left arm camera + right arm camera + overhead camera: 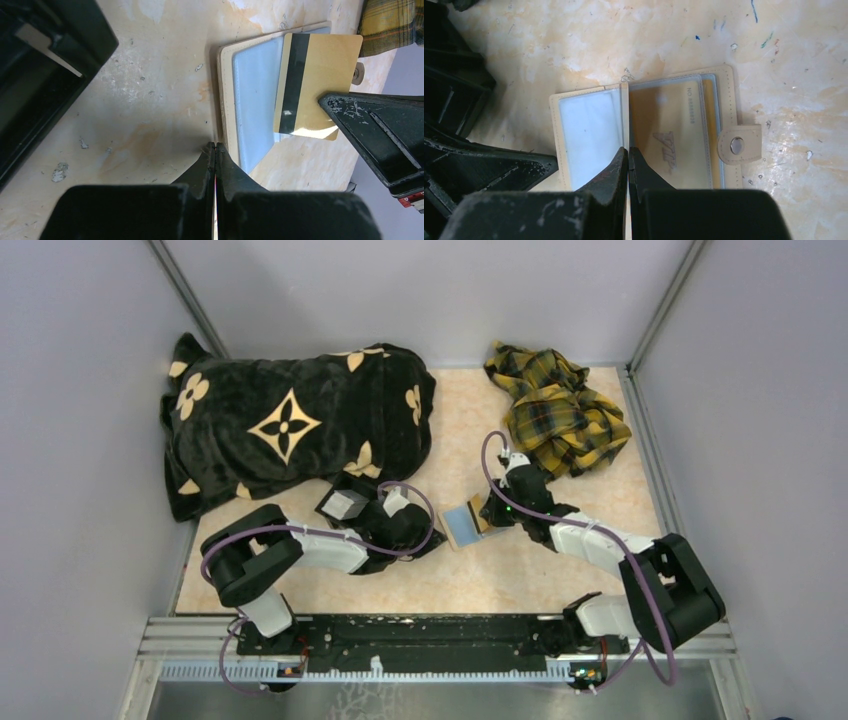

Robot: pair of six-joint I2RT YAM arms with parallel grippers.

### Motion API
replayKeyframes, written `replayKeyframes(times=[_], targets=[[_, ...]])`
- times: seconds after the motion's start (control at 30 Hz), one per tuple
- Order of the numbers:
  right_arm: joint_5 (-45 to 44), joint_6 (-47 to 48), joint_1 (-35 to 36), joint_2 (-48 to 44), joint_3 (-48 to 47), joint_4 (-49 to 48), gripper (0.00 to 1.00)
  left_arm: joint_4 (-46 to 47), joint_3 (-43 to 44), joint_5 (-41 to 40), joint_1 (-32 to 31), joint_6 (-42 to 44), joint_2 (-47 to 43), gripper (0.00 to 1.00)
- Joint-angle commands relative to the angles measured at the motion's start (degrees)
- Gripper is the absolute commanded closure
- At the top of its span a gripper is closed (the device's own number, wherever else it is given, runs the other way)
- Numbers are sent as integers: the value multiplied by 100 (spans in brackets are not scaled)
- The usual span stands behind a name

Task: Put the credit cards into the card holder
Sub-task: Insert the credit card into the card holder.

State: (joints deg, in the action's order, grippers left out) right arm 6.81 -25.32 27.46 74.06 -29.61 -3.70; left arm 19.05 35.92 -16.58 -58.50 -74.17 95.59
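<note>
The tan card holder (462,527) lies open on the table, pale clear sleeves up (250,100), its snap tab (738,145) to the right. A gold VIP card (669,135) sits inside its right sleeve. My right gripper (628,148) is shut on a gold credit card with a black stripe (320,85), held on edge over the holder's middle fold. My left gripper (215,145) is shut, its tips resting at the holder's left edge, and nothing shows between its fingers. From above, both grippers meet at the holder, left gripper (438,531) and right gripper (492,512).
A black tray (50,50) (345,502) sits just left of the holder, close to the left wrist. A black blanket with gold flowers (290,425) fills the back left. A yellow plaid cloth (555,410) lies at the back right. Grey walls close in three sides.
</note>
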Motion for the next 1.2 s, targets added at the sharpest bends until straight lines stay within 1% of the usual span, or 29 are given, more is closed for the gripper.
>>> replayKeyframes(times=[0.0,0.33,0.87,1.03,1.17], targets=[[-445,93,-44,-70,41,45,100,-455,24,-142,23,30,161,100],[-607,30,-48,-45,61,224,100,-441,48,-135,21,-12,213,100],[-768,-915,-48,-130,570,152,100,-467,190,-157,32,23,415,100],[-577,-1201,-40,-95,784,-112,100,-770,242,-277,32,87,383,100],[-410,-1405,49,20,907,-390,100,-1102,125,-534,32,34,103,100]])
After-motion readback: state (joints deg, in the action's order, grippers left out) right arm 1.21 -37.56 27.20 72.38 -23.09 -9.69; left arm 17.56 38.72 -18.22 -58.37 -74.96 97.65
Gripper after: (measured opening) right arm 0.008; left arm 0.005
